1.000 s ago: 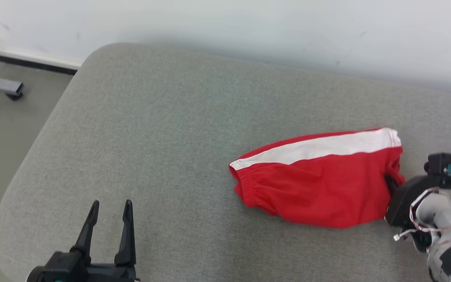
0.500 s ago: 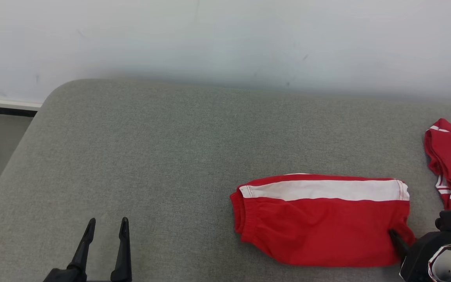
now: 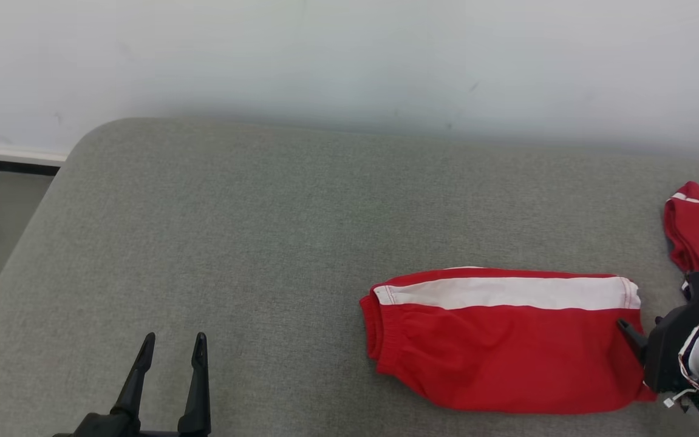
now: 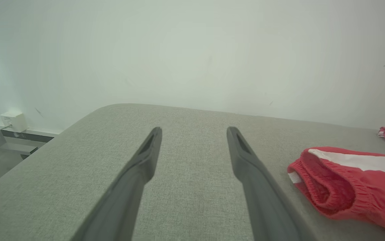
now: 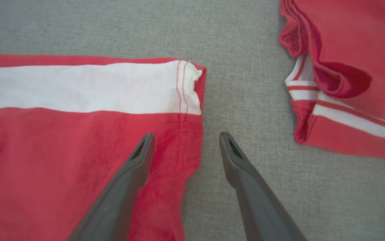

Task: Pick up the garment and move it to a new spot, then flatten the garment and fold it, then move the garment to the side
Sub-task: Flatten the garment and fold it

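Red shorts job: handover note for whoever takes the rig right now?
Left gripper: open, holding nothing, above bare grey cushion.
Right gripper: open, holding nothing, one finger over the right-hand hem of the red shorts, the other over the cushion.
The shorts lie flat, apparently folded, white stripe up. A second red garment lies to their right, apart.
Done: flatten and fold, by the look.
Left: probably grip that hem and move the shorts to the side.
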Robot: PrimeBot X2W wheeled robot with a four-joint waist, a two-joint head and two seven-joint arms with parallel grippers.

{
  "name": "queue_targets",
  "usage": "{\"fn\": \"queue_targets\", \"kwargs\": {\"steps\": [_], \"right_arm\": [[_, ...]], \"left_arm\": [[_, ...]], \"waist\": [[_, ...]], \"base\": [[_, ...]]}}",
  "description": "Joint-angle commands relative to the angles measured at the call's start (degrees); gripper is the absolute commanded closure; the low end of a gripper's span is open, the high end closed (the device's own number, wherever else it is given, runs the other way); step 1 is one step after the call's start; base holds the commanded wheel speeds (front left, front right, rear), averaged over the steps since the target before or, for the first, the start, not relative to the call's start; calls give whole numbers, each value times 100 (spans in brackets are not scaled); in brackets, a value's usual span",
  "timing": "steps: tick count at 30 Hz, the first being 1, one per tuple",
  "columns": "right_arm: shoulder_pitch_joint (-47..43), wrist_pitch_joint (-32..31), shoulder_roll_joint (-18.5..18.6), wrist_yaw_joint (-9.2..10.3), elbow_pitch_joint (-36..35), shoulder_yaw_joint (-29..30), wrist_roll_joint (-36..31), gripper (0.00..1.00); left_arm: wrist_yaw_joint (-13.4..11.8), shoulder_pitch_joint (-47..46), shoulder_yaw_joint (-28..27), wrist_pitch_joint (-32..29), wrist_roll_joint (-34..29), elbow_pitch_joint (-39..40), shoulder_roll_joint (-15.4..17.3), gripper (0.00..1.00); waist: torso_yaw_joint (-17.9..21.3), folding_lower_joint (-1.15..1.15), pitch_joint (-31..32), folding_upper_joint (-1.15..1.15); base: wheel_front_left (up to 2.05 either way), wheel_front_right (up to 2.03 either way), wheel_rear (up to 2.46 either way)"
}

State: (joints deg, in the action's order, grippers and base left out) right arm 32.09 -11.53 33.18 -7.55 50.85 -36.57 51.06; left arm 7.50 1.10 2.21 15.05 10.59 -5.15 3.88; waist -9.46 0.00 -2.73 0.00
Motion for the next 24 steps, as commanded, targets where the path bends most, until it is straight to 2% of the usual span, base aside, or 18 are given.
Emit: {"fn": "queue_targets", "kwargs": {"steps": [1, 12, 13, 14, 17, 24], "right_arm": [[76, -95, 18, 14, 91, -19, -87, 0], [-14, -601, -360, 12, 563, -96, -172, 0], [-38, -636, -402, 0, 538, -113, -156, 21], [-66, -687, -437, -3, 515, -117, -109, 100], [-90, -809, -402, 0, 499, -102, -39, 100], [34, -656, -31, 16, 580, 24, -82, 100]], "left_arm": [[-6, -74, 10, 16, 10, -4, -5, 0], [-6, -121, -42, 16, 47, -40, -15, 0], [-6, -116, -54, 16, 45, -41, -14, 0], [-6, -106, -77, 16, 45, -37, -10, 0], [-6, -65, -114, 16, 32, -26, -6, 0], [-6, 5, -158, 16, -40, -18, 8, 0]], "waist": [[-113, 0, -92, 0], [-306, 0, -195, 0], [-307, 0, -189, 0], [-298, 0, -180, 0], [-271, 0, -147, 0], [-228, 0, 12, 0]], "base": [[0, 0, 0], [0, 0, 0], [0, 0, 0], [0, 0, 0], [0, 0, 0], [0, 0, 0]]}}
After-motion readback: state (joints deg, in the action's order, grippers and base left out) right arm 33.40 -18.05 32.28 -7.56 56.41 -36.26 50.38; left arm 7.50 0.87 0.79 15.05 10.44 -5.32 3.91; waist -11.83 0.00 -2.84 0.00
